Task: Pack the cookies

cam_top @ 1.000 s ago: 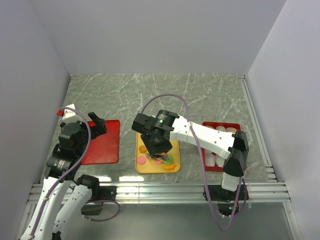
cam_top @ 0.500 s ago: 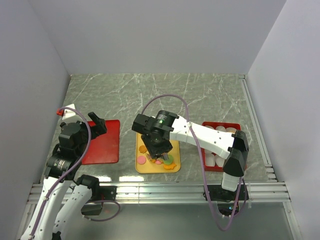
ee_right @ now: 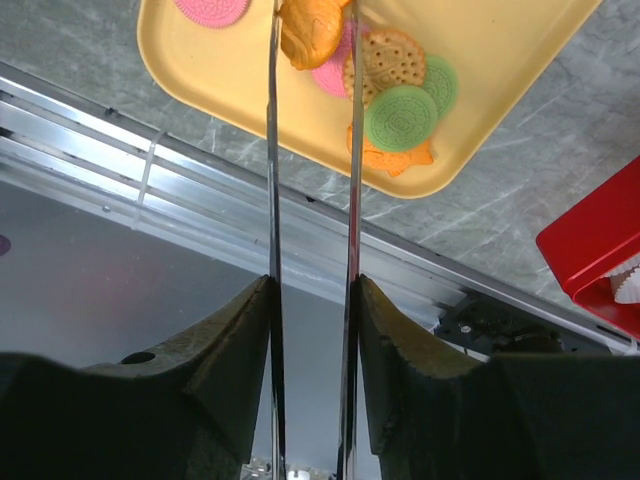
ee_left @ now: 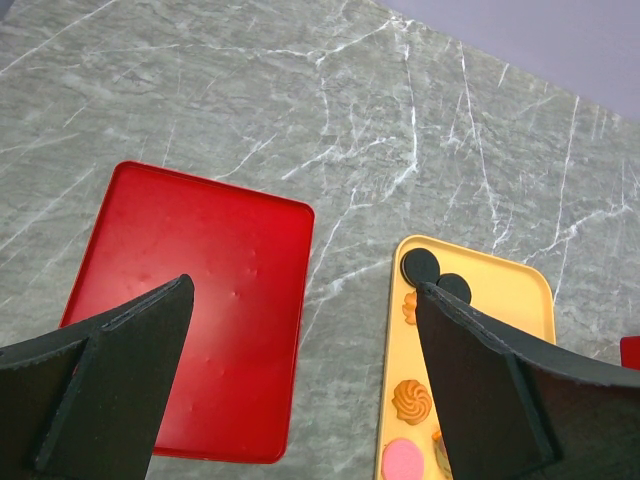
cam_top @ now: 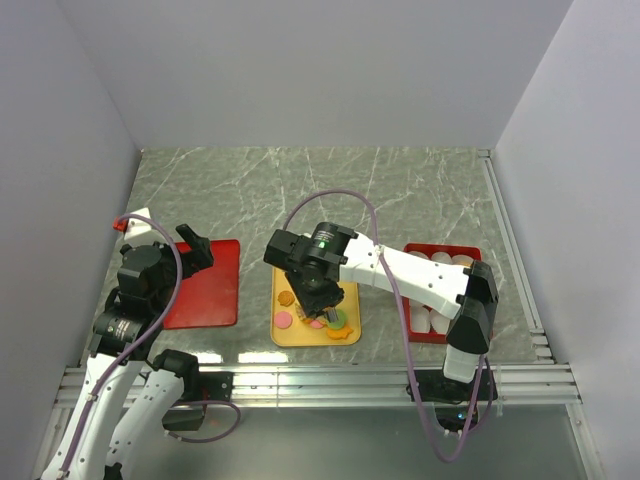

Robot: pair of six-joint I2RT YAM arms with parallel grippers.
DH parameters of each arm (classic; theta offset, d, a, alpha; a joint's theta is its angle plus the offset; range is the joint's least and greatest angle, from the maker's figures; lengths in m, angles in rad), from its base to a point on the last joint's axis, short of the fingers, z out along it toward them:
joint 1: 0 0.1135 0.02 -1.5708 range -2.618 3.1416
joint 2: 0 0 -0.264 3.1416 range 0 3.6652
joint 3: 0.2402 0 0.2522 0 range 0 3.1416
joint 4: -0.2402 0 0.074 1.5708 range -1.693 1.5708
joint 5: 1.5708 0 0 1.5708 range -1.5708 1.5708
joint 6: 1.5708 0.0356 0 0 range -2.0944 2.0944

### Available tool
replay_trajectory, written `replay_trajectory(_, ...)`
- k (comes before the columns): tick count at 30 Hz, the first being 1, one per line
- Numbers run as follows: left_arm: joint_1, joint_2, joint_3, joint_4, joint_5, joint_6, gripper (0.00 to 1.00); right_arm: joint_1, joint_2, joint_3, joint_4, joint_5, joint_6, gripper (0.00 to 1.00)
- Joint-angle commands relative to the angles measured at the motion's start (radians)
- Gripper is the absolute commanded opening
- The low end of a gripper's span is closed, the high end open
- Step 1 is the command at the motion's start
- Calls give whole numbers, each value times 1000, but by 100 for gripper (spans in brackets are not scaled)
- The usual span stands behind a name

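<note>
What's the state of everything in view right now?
Left gripper: open, empty.
Right gripper: fingers flank an orange cookie; grip unclear.
Yellow tray: holds the cookies.
Left red tray: nothing on it.
Right red tray: holds white paper cups.

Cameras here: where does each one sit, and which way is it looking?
Top view: above and behind the arms, looking down on the table; left arm and right arm both show.
Left wrist view: on the left arm, looking down at the red tray and yellow tray; the wide-open left gripper frames it.
Right wrist view: on the right arm, looking along the right gripper at cookies on the yellow tray.
Shared: all three show the yellow tray.
</note>
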Motion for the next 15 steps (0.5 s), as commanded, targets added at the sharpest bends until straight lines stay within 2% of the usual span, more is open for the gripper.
replay_trajectory(1,9,-7,5,37,0,9,100,11,-8,13,-94,10,2,43)
replay_trajectory(9,10,-7,2,38,0,9,100,-35,-22,62,-100,18,2,41)
replay_trajectory(15,10,-3,4,41,6,14,99,-196,-110,77,-98,36,-2,41)
